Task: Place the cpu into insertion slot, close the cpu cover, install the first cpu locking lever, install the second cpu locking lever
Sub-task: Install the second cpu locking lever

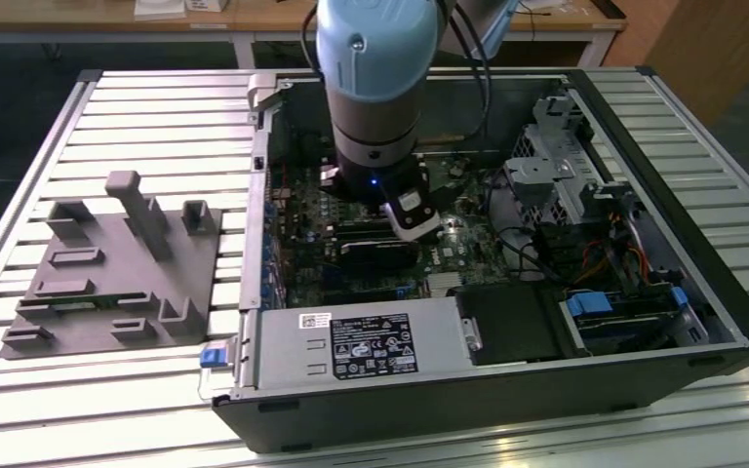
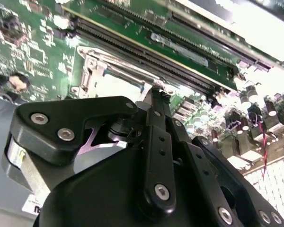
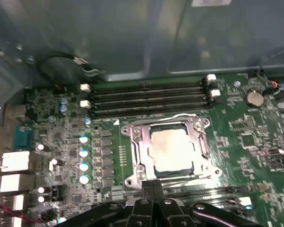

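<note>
In the first wrist view the cpu (image 3: 173, 149) lies flat in the insertion slot (image 3: 180, 173), its pale metal top showing through the window of the cpu cover (image 3: 138, 144). The silvery cover lies down over the socket. My gripper (image 3: 153, 187) is shut with nothing visible between its black fingers, and its tips hover at the cover's near edge. The second wrist view has the shut gripper (image 2: 154, 92) just in front of the cover (image 2: 97, 66). In the exterior view the gripper (image 1: 408, 222) reaches down into the open computer case over the green board.
Long black memory slots (image 3: 146, 97) run beside the socket, with a row of capacitors (image 3: 84, 151) on another side. The case holds a power supply (image 1: 362, 343) and a drive cage (image 1: 557, 166). A grey fixture plate (image 1: 114, 273) lies on the slatted table.
</note>
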